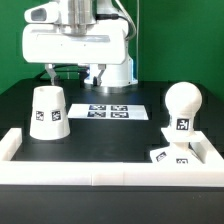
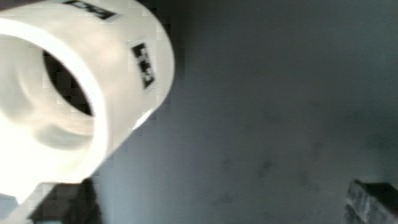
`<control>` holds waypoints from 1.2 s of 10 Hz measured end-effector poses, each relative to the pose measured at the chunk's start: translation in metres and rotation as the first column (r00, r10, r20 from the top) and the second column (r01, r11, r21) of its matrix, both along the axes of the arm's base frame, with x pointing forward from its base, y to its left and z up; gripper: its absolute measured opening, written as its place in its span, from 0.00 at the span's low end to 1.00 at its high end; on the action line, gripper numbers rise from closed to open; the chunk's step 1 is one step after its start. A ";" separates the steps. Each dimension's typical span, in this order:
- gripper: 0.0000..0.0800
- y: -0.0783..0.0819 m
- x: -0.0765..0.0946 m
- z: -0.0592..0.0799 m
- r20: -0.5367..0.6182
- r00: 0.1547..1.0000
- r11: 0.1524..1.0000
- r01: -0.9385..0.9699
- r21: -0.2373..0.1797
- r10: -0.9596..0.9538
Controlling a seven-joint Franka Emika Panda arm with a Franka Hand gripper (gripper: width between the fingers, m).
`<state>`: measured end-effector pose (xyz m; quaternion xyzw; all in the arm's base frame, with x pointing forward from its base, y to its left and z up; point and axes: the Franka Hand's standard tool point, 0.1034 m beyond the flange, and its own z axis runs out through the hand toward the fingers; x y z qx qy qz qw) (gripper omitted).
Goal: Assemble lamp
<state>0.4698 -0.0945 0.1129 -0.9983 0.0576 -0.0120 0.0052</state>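
Observation:
The tapered white shade stands wide end down on the black table at the exterior view's left, with square markers on its side. My gripper hangs just above and behind it, open and empty. In the wrist view the shade fills one side, lying toward one dark fingertip, while the other fingertip is far from it and my gripper spans bare table. The rounded bulb piece stands upright at the exterior view's right. The flared base is beneath it.
The marker board lies flat in the middle of the table. A low white wall runs along the front edge and up both sides, with the base close to its right corner. A green backdrop stands behind.

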 end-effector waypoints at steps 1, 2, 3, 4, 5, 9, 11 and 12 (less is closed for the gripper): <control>0.87 -0.008 -0.002 0.001 0.001 1.000 1.000 -0.008 -0.003 0.008; 0.87 -0.013 -0.003 0.000 0.001 1.000 1.000 -0.012 -0.004 0.012; 0.87 -0.019 -0.006 -0.002 -0.001 1.000 1.000 -0.015 -0.007 0.015; 0.87 -0.022 -0.009 -0.008 -0.001 1.000 1.000 -0.005 -0.010 0.005; 0.87 -0.021 -0.013 -0.011 -0.003 1.000 1.000 -0.003 -0.010 0.003; 0.87 -0.021 -0.022 -0.026 -0.015 1.000 1.000 -0.004 -0.021 0.004; 0.87 -0.019 -0.023 -0.031 -0.020 1.000 1.000 -0.009 -0.026 0.009; 0.87 -0.020 -0.022 -0.030 -0.018 1.000 1.000 -0.009 -0.026 0.009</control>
